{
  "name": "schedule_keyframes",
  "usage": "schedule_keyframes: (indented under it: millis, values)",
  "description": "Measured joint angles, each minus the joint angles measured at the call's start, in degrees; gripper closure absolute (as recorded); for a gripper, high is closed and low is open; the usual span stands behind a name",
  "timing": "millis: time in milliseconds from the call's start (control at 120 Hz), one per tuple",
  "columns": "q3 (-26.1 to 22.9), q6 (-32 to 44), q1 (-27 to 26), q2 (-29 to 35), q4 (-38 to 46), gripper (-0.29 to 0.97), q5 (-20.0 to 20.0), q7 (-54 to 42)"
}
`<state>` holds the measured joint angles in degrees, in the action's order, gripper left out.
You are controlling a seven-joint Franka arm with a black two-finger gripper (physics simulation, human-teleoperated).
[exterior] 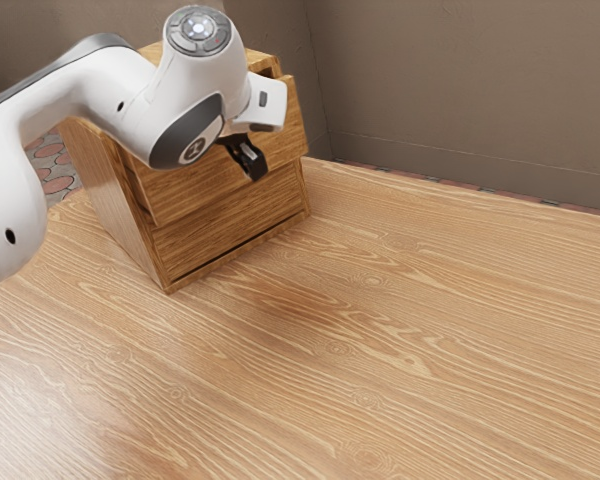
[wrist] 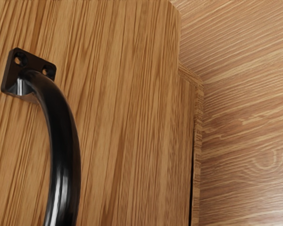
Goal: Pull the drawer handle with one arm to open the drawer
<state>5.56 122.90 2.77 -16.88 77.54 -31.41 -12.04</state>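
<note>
A small wooden cabinet (exterior: pixel 220 225) stands at the exterior view's upper left, partly behind my white arm. Its upper drawer (exterior: pixel 195 185) sticks out a little from the cabinet body, ahead of the lower drawer front. My black gripper (exterior: pixel 246 157) is at the middle of that drawer front, beside the drawer handle. In the wrist view the curved black handle (wrist: pixel 61 141) runs down from its screwed mounting plate (wrist: pixel 29 70) across the drawer front (wrist: pixel 127 117), just under my hand. The drawer's edge stands proud of the cabinet behind it.
The wooden table top (exterior: pixel 380 340) spreads wide to the exterior view's right and front of the cabinet. A brown wall (exterior: pixel 460 90) runs along the back edge. Patterned floor (exterior: pixel 52 165) shows behind the cabinet at the left.
</note>
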Motion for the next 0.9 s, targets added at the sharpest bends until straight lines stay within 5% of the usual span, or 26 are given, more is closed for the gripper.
schedule_keyframes:
  millis: [267,400,567,717,900]
  values:
    - [-0.10,-1.05,-4.02,2.90,3.74,0.01,-0.16,1.61]
    - [-0.17,-1.71,-7.52,6.35,7.70,0.12,-0.84,2.69]
    - [0.00,-2.68,-10.97,8.53,10.14,0.03,-0.95,4.05]
    - [0.03,-3.60,-14.34,10.76,12.33,0.13,-1.49,5.63]
    - [-0.05,-4.95,-18.00,11.73,13.46,0.02,-2.71,7.96]
